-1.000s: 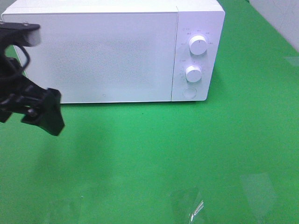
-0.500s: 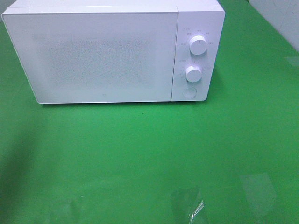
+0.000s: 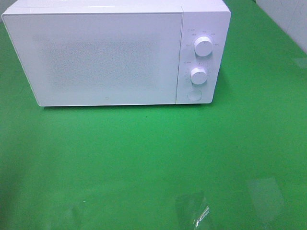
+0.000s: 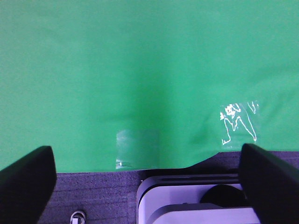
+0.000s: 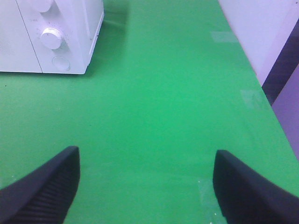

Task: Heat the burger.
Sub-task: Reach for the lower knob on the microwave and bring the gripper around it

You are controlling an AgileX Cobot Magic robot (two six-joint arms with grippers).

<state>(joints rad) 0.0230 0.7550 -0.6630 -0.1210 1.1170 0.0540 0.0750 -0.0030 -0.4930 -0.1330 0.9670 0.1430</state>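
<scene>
Green cloth covers the worktop [image 3: 153, 158]. At its far edge stands a white microwave [image 3: 105, 57], door shut, its frosted front hiding the inside. No view shows the burger. Both the left end effector [image 4: 145, 156] and the right end effector [image 5: 147, 156] gape apart, empty and partly cut off.

Bright, even overhead light on a green mat [image 3: 144, 158]. The white microwave [image 3: 105, 57] looks washed out and grainy, with a thin shadow at its base. Clear tape [image 3: 199, 215] glints. Both wrist views are soft.
</scene>
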